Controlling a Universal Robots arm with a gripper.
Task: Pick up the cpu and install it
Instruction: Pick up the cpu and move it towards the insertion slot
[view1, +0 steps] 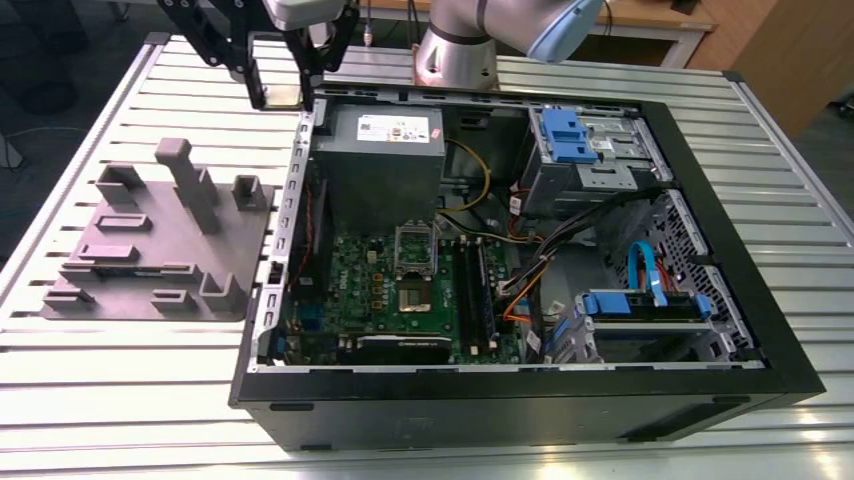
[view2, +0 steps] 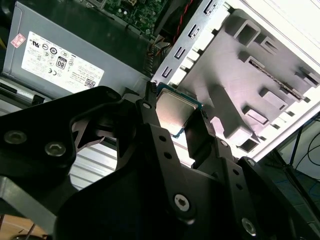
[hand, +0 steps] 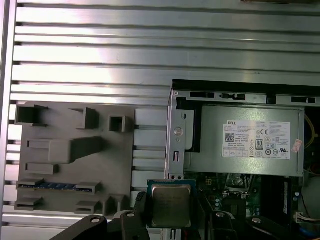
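Transport step: gripper (view1: 283, 85) clamps the cpu (hand: 171, 205) by its edges, hanging over the case (view1: 534, 410) rim at 11 o'clock from the socket (view1: 416, 250) in the exterior view. Seating likely calls for square, level alignment.

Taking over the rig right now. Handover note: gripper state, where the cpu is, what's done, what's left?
Gripper: shut on the cpu, gripped by its edges.
Position: raised at the corner of the open computer case, beside the power supply, with the grey fixture plate on the other side.
Done: cpu picked up.
Left: install. The cpu is not yet at the motherboard socket.
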